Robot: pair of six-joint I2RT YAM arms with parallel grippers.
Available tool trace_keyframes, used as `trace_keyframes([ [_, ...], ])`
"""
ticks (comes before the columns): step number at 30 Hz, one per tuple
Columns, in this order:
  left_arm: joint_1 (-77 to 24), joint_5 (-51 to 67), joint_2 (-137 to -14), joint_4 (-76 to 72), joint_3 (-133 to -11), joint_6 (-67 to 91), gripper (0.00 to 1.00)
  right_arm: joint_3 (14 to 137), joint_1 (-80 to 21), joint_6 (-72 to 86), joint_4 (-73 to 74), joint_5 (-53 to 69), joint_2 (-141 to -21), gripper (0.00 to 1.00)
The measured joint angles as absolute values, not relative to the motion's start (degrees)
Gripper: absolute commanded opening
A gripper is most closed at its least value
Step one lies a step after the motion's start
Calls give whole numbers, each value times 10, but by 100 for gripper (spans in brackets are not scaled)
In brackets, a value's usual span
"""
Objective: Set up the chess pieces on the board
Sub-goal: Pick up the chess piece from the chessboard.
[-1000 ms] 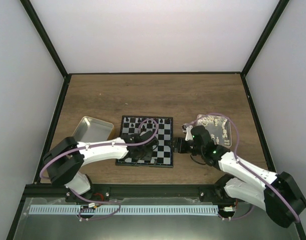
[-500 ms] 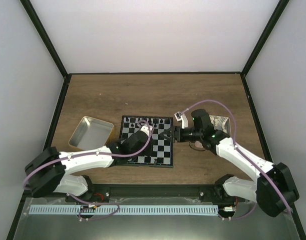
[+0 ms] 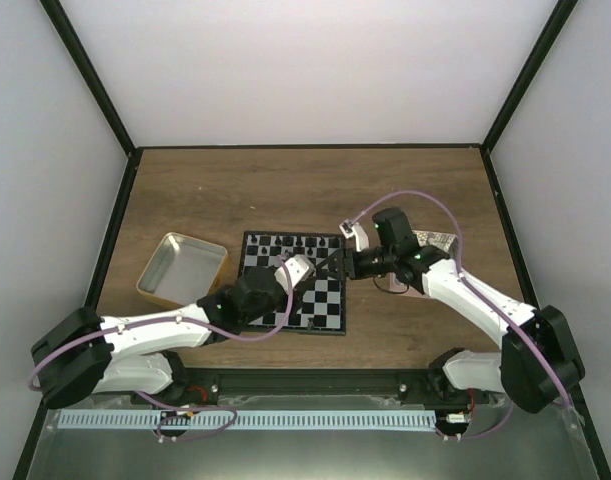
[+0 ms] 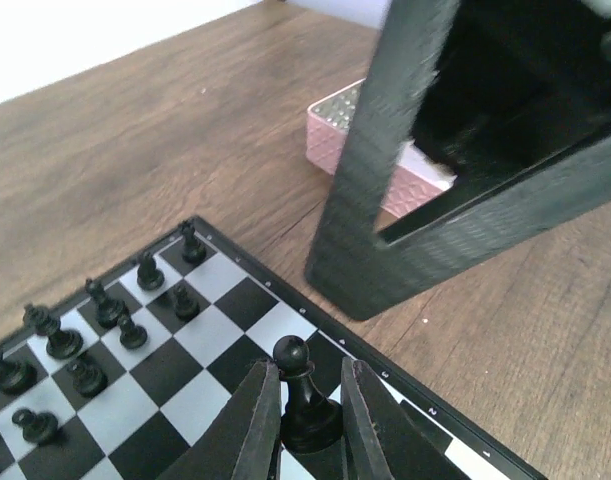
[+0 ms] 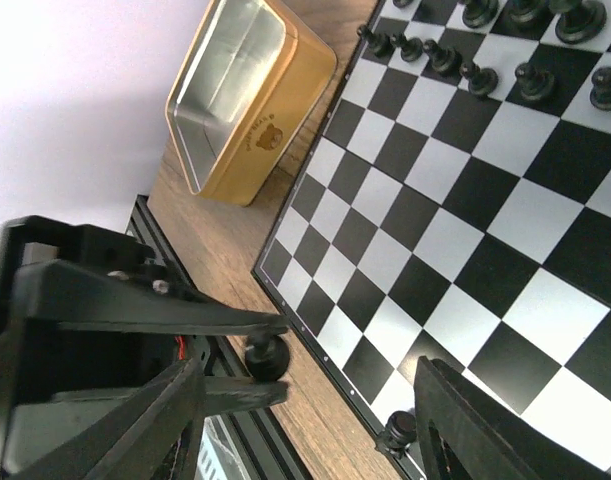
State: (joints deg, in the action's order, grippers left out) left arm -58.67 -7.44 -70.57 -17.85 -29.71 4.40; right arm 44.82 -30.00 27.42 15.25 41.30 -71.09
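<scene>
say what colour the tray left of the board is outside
Golden yellow, silvery inside; the tray shows best in the right wrist view.

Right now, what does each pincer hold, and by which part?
The left pincer grips a black pawn by its lower body, head free above. The right pincer holds nothing.

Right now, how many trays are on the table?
2: a gold tin left of the board, and a pink tray right of it, partly covered by the right arm. No others show.
</scene>
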Motion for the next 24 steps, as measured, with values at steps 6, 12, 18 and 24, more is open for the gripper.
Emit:
trace_keyframes([
  [6, -587, -36, -687, -214, -273, -30, 13, 448, -300, 266, 162, 426, -722, 55],
  [12, -587, -18, -686, -236, -259, -85, 13, 448, -300, 266, 162, 447, -722, 50],
  [18, -588, -3, -686, -241, -259, -117, 13, 448, -312, 260, 162, 464, -726, 39],
  [24, -589, 5, -684, -235, -259, -128, 13, 448, -316, 255, 161, 470, -733, 27],
])
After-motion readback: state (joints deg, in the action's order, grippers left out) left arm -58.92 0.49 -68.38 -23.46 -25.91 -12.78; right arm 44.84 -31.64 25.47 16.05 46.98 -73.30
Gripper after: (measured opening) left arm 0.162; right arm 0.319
